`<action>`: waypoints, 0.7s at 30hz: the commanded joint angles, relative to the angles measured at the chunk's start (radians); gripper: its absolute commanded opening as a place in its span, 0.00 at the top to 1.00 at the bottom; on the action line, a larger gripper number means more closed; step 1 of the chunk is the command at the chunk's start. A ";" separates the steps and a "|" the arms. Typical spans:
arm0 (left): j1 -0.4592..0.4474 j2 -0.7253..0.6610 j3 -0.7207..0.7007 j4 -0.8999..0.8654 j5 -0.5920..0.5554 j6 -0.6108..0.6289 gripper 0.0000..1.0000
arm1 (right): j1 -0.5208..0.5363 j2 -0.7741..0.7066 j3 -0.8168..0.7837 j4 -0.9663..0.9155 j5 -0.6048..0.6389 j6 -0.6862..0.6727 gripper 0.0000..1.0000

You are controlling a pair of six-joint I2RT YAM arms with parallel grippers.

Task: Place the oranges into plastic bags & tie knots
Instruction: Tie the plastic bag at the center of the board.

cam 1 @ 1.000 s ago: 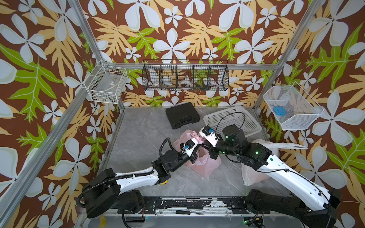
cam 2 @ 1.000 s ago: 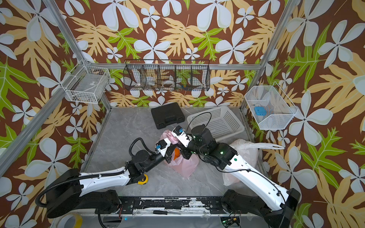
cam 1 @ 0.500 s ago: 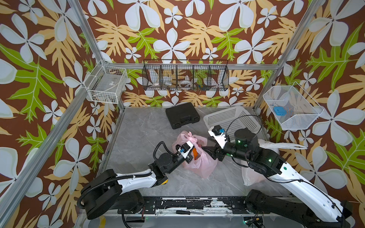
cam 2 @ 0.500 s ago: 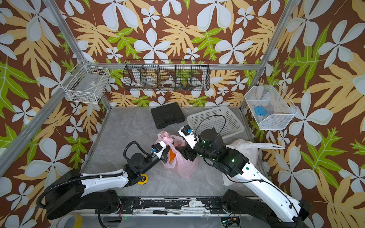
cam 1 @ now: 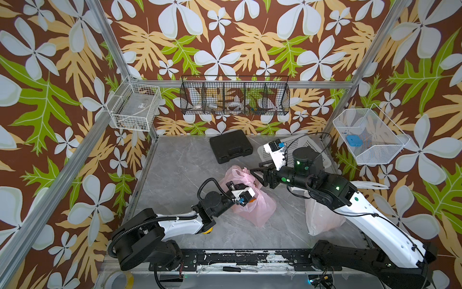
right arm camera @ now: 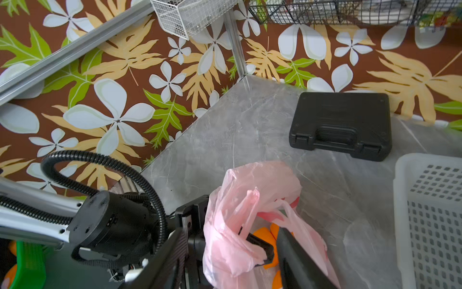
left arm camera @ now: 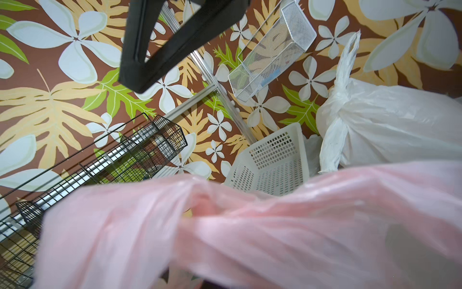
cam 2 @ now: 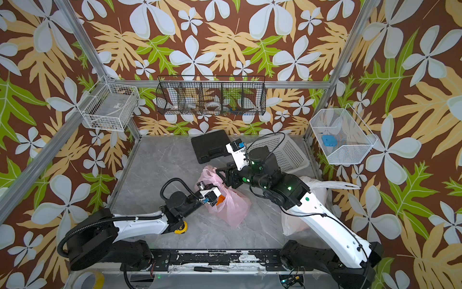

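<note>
Pink bag (cam 1: 260, 207) at mid-table, pinched by my left gripper (right arm camera: 261, 247).
My left gripper is pressed together on the bag's upper film, and oranges (right arm camera: 262, 236) show in its mouth. My right gripper (cam 1: 256, 169) stands spread just beside the bag's top edge. The bare table (cam 1: 180, 175) lies open to my left. The black case (cam 1: 231, 146) sits behind, and the white basket (cam 1: 300, 143) and white bag (cam 1: 322, 215) crowd my right.

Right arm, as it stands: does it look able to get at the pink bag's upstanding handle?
Likely yes. The right gripper is open right beside the raised handle of the pink bag, with nothing between them. The left gripper is shut on the bag's other edge, lower and clear of that path.
</note>
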 commanded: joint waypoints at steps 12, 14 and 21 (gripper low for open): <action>0.002 0.021 0.040 0.025 -0.091 0.210 1.00 | -0.065 0.078 0.051 -0.079 -0.184 -0.009 0.50; 0.001 0.012 0.042 0.024 -0.091 0.189 1.00 | -0.065 0.036 0.038 -0.095 -0.114 -0.081 0.49; 0.001 -0.018 0.030 0.030 -0.067 0.117 1.00 | -0.081 -0.167 -0.132 -0.125 -0.158 -0.222 0.46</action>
